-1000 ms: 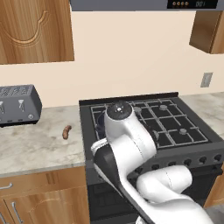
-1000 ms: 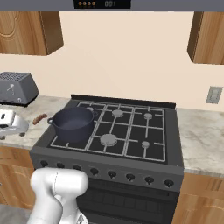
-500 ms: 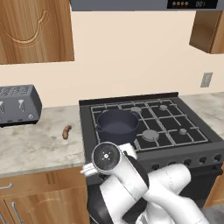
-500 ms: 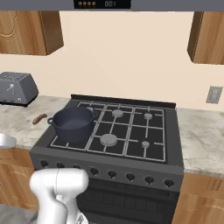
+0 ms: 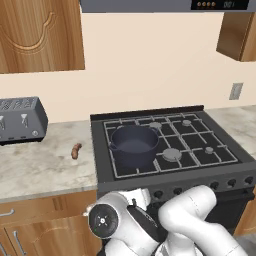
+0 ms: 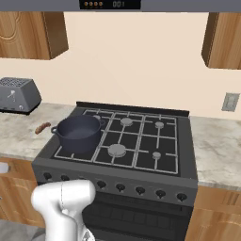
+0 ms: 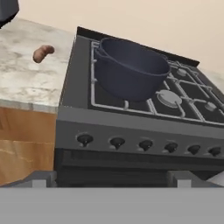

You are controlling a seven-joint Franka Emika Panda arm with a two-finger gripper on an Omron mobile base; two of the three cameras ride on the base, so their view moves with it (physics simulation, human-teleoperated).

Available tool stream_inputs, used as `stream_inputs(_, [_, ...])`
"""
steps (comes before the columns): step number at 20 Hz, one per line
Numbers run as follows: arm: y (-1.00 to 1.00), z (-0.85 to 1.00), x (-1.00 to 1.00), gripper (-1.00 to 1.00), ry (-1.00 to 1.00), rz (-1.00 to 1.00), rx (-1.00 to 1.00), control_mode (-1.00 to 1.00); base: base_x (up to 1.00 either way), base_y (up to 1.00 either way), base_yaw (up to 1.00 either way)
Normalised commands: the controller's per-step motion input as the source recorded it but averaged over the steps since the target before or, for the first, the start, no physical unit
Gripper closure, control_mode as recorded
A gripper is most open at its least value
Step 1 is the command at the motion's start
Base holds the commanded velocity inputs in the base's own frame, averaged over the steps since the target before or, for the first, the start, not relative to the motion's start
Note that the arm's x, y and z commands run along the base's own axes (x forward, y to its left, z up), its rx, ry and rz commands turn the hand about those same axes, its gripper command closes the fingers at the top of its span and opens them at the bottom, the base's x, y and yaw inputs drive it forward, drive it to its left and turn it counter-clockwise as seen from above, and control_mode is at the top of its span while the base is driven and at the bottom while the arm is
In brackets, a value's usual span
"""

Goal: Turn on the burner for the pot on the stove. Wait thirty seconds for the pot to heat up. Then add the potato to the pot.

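End effector, fingers spread wide apart, is facing the stove's round black knobs; the smooth rounded pot is sitting at 12 o'clock, the lumpy potato lying at 10 o'clock on open marbled table.

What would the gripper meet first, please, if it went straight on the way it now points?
Probably the stove's front panel, near the second knob from the left; depth is hard to judge.

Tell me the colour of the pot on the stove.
Dark blue-grey; the pot shows best in the hand view.
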Motion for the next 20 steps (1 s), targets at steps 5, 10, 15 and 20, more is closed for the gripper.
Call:
stream_inputs(5, [0.00, -0.56, -0.01, -1.00, -0.15, -0.08, 0.03, -1.00, 0.00, 0.00, 0.00])
stream_inputs(10, [-0.02, -0.46, 0.00, -1.00, -0.11, -0.05, 0.12, -1.00, 0.00, 0.00, 0.00])
stream_inputs(15, [0.00, -0.27, 0.01, -1.00, -0.13, -0.01, 0.11, -1.00, 0.00, 0.00, 0.00])
stream_inputs(20, [0.00, -0.19, 0.10, -1.00, -0.14, 0.00, 0.09, -1.00, 0.00, 0.00, 0.00])
